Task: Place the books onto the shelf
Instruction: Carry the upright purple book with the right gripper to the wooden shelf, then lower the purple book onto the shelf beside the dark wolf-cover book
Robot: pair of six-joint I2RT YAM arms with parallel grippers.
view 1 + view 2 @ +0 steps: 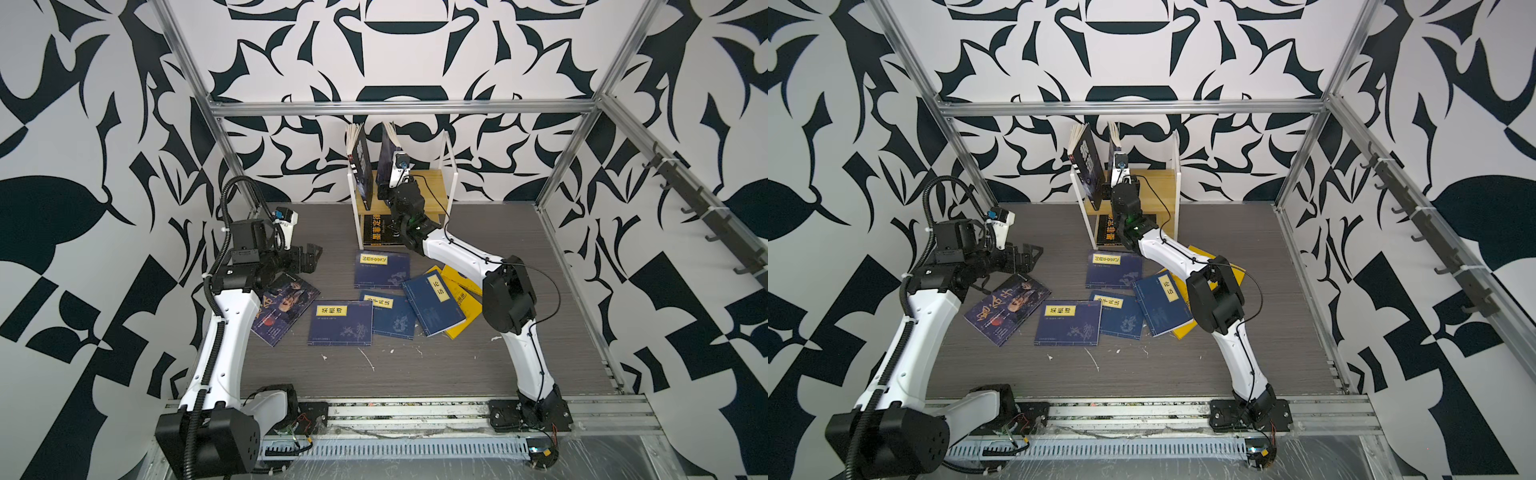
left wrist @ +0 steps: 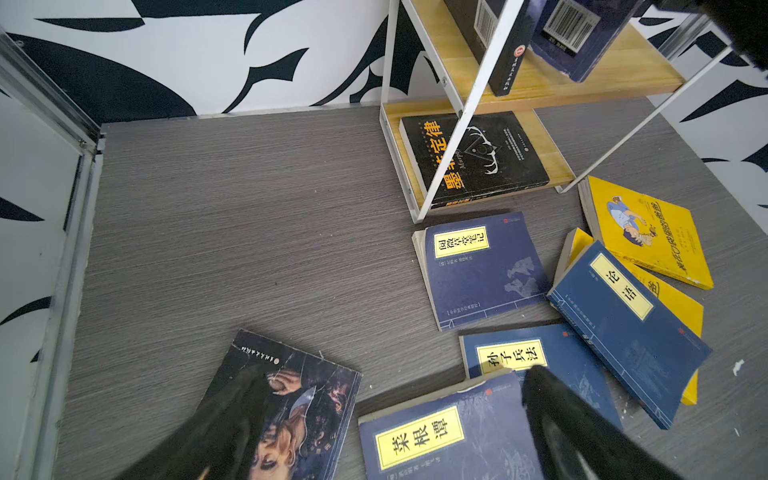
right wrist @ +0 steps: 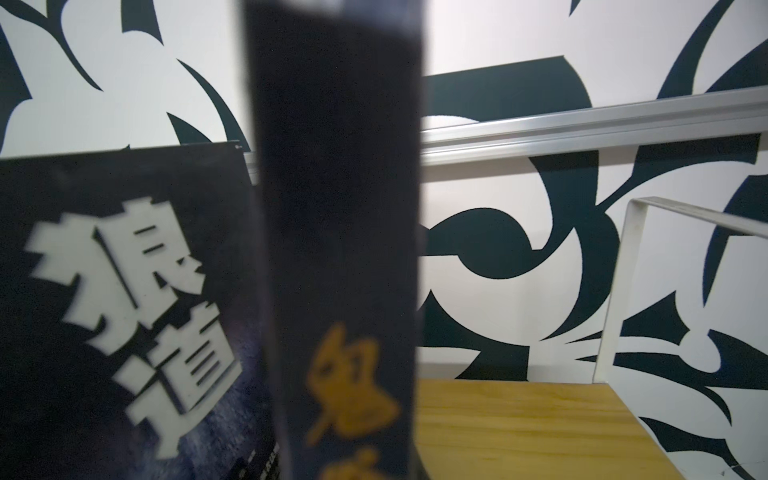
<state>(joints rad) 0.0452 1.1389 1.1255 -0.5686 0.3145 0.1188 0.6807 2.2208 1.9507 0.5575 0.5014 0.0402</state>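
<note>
Farthest out from the small two-tier shelf of yellowish wooden boards in a thin white frame (image 1: 434,176), seven thin paperbacks lie flat on the grey wood-grain tabletop (image 1: 457,374): four navy paperbacks with yellow title labels (image 1: 340,326), two bright yellow paperbacks (image 1: 463,313) and a dark blue paperback with a man's portrait (image 1: 286,307). The left gripper (image 1: 311,258) hangs high over that portrait book's shelf-ward end, jaws spread wide and empty. On the shelf's lower board a black paperback with yellow characters (image 1: 376,232) lies flat. On its upper board the right gripper (image 1: 384,192) is clamped on a navy book (image 3: 336,208) standing on end, long axis vertical, spine straight ahead of the gripper, just beside a dark upright book with white characters (image 3: 104,332). Letting go looks like the next move.
</note>
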